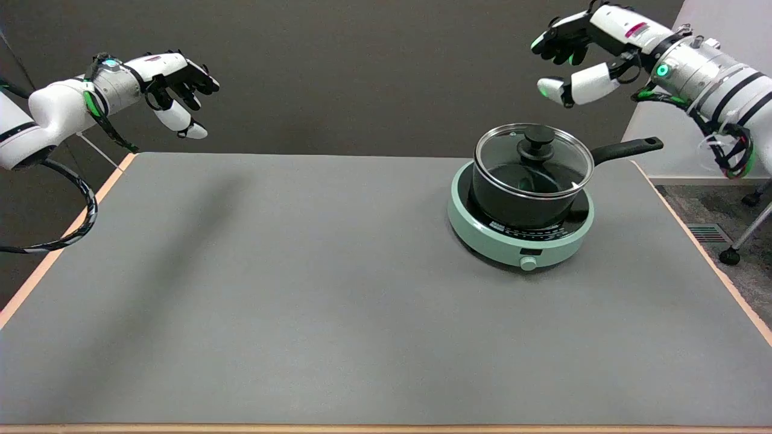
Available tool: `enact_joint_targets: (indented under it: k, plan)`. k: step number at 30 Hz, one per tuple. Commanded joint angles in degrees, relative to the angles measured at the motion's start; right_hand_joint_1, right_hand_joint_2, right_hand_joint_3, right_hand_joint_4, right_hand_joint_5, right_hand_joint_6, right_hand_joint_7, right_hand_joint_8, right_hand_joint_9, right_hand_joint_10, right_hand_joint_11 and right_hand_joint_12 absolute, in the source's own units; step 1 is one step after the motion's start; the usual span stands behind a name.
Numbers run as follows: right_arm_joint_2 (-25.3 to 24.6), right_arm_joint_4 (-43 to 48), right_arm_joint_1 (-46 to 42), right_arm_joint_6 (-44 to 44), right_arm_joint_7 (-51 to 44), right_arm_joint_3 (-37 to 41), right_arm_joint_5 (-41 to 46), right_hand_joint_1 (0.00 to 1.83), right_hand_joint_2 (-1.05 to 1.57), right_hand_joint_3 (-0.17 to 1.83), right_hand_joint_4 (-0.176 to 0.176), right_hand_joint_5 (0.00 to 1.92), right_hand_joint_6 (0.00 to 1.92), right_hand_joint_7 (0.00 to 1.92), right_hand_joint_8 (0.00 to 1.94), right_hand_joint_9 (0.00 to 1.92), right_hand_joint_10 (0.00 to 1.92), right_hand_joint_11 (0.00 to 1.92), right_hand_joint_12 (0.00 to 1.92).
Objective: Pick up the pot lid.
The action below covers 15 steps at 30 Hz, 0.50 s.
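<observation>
Green cooker [520, 241] carries the lidded pot [518, 202]; above, right hand [573, 57] fingers [582, 84] spread, holding nothing.

right arm: raised, upper right | right hand [576, 57]: fingers apart, holding nothing

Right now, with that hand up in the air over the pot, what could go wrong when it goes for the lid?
The right hand hangs open above the pot, touching nothing.

1. The lid offers only a small black knob; the fingers might slip off it.
2. A sideways bump could perhaps shove the pot across the green cooker.
3. The lid looks like glass, so dropping it onto the table could crack it.
</observation>
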Motion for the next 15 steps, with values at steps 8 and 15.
enact_joint_targets:
  k: [8,15]
  plan:
    - [0.53,11.97,-9.42,4.94,0.27,-1.19,-14.15,0.82,0.56,0.85,-0.045,0.63,0.32,0.75,0.3,0.68,0.66,0.53,1.37]
    - [0.53,8.76,-9.35,6.12,0.27,-2.82,-15.05,0.82,0.53,0.88,-0.042,0.61,0.32,0.73,0.3,0.66,0.65,0.52,1.38]
